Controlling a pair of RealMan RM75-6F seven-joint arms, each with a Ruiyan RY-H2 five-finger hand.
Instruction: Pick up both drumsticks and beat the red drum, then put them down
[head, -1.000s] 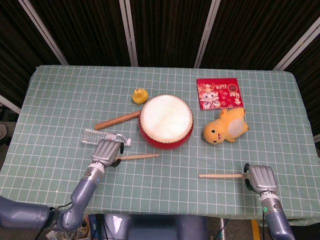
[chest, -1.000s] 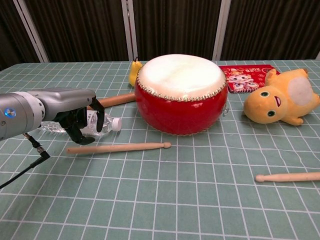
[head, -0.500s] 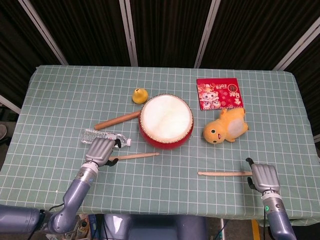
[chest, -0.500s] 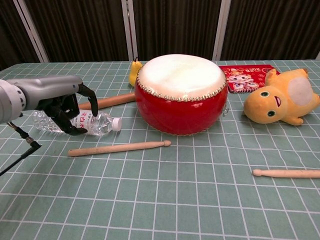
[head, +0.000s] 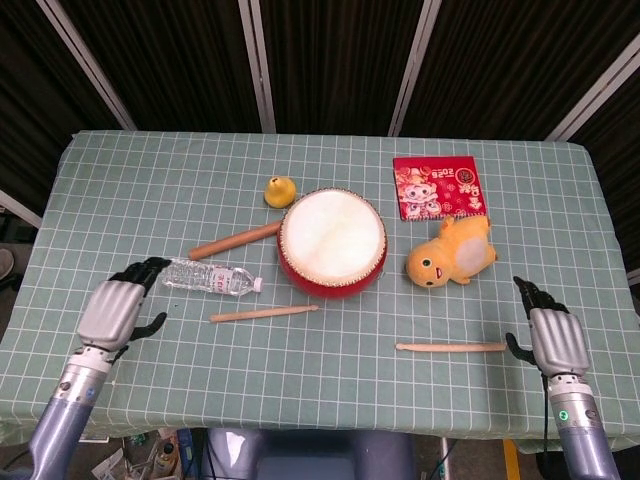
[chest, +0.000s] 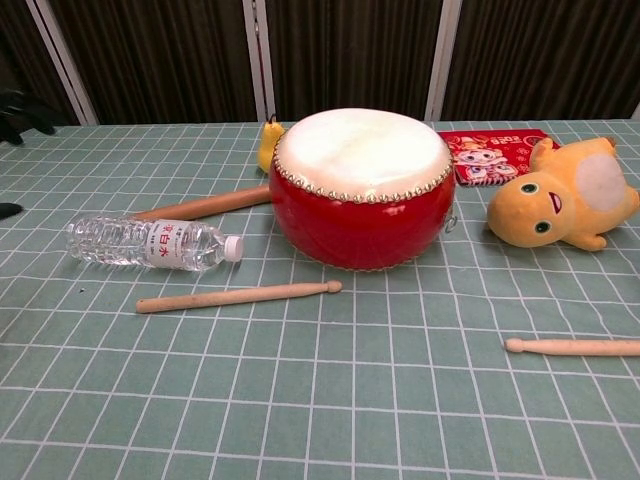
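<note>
with both drumsticks lying flat on the checked surface (head: 120, 190) and neither one held, the task looks to be at its close, or else the sticks wait for a fresh pickup; which of the two cannot be told from here. the left drumstick (head: 264, 314) lies just in front of the red drum (head: 332, 243), its tip pointing toward the drum's base, with a water bottle (head: 212, 278) just behind its butt end. the right drumstick (head: 451, 347) lies well to the right of the drum, in front of the yellow plush toy (head: 451, 252). the left hand (head: 117, 309) hangs released, fingers apart, holding nothing, left of the bottle and apart from its stick. the right hand (head: 553, 338) is likewise released and empty, just off the butt end of its stick.

if the step in hand is withdrawal, the arms should pull back without sweeping low, since the bottle sits near the left hand and would roll at a nudge. if the sticks are to be taken up, each hand should come down over the butt end, not the middle, and close around the shaft squarely, because a thin round stick on cloth is likely to roll away from a one-sided touch. a wooden rolling pin (head: 235, 241), a small yellow gourd (head: 278, 191) and a red printed envelope (head: 438, 186) lie behind
</note>
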